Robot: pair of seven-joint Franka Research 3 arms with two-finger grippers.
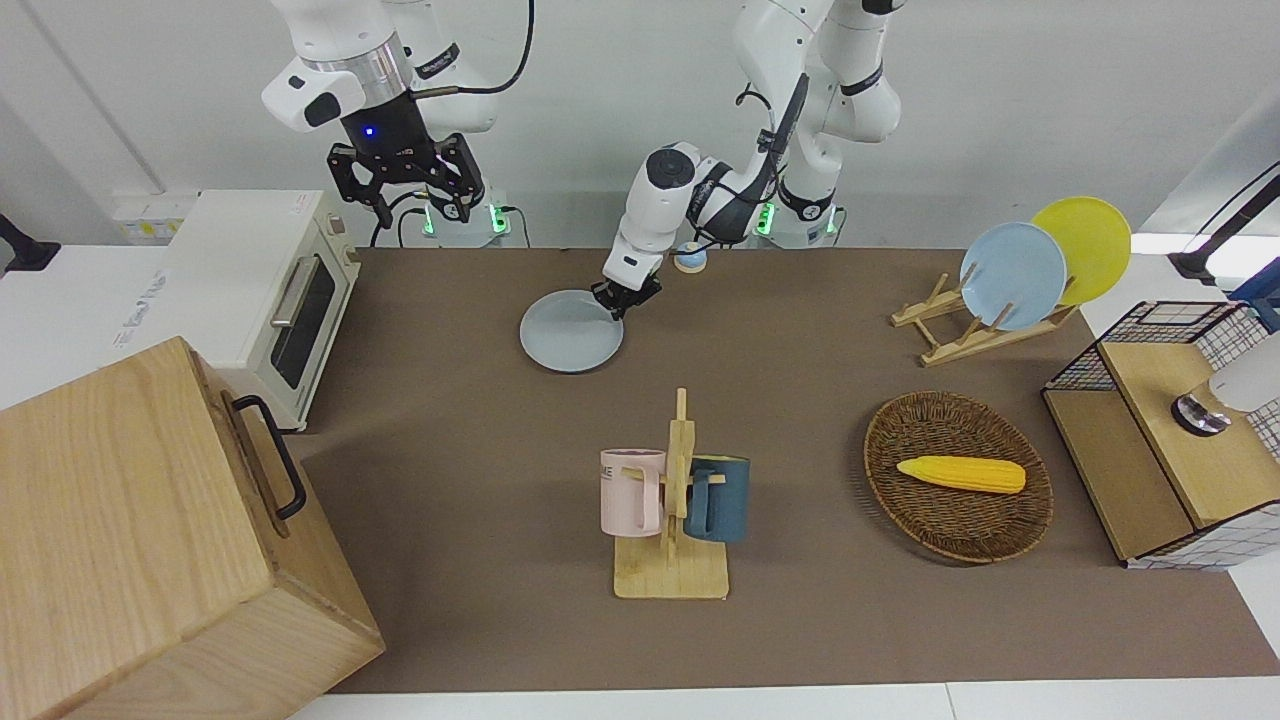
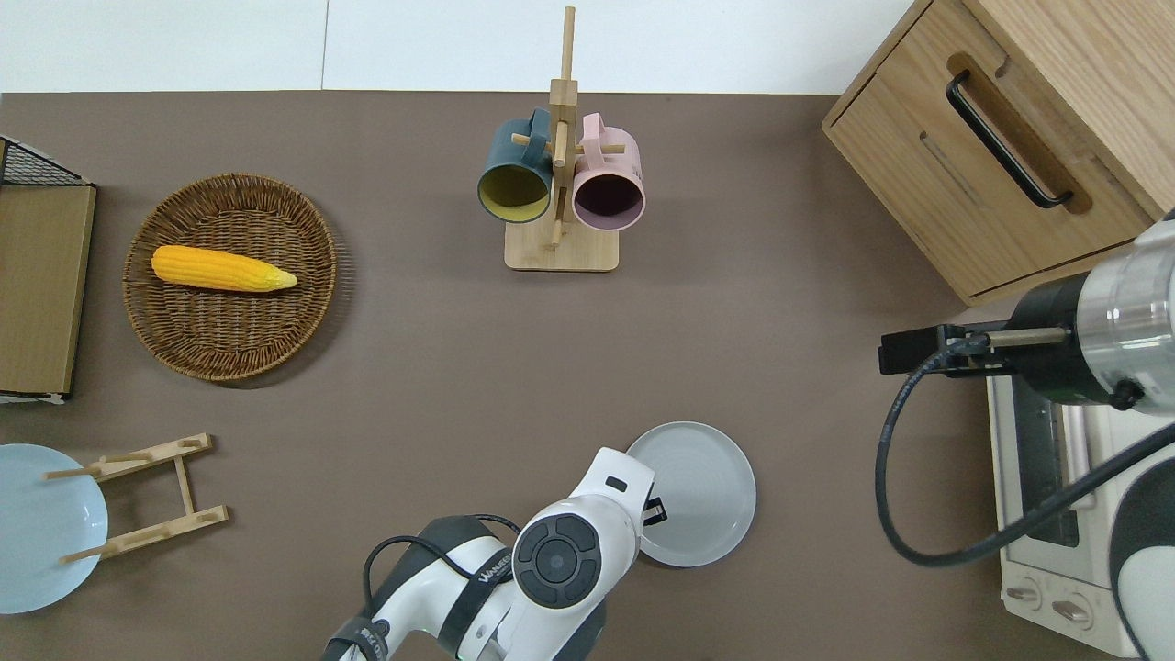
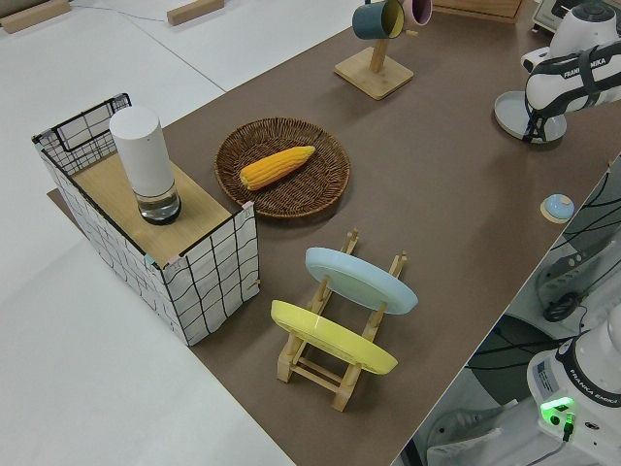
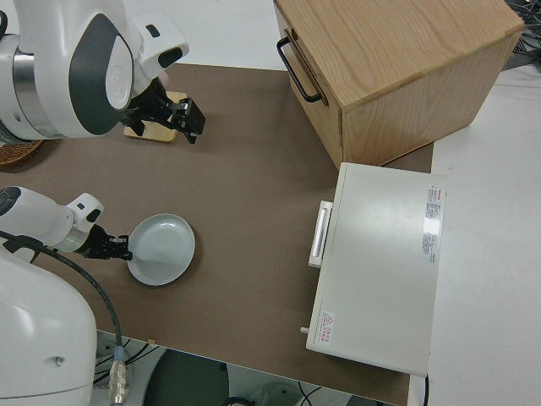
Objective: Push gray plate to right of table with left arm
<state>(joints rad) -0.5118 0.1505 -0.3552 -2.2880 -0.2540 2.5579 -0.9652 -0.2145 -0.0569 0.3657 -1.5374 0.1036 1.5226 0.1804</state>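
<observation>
Gray plate (image 2: 702, 491) lying flat on the bench (image 2: 808, 514), nearer the robots than the mug rack (image 2: 560, 248), bare brown top seen between plate and toaster oven (image 2: 1056, 496), left hand (image 2: 654, 512) set on the plate's rim toward the left arm's end, fingers pressed together, right arm parked.

Bright, even light falls from above across every view. The table (image 1: 820, 620) shows no glare, and soft, short shadows hug its things. Focus is sharp throughout.
</observation>
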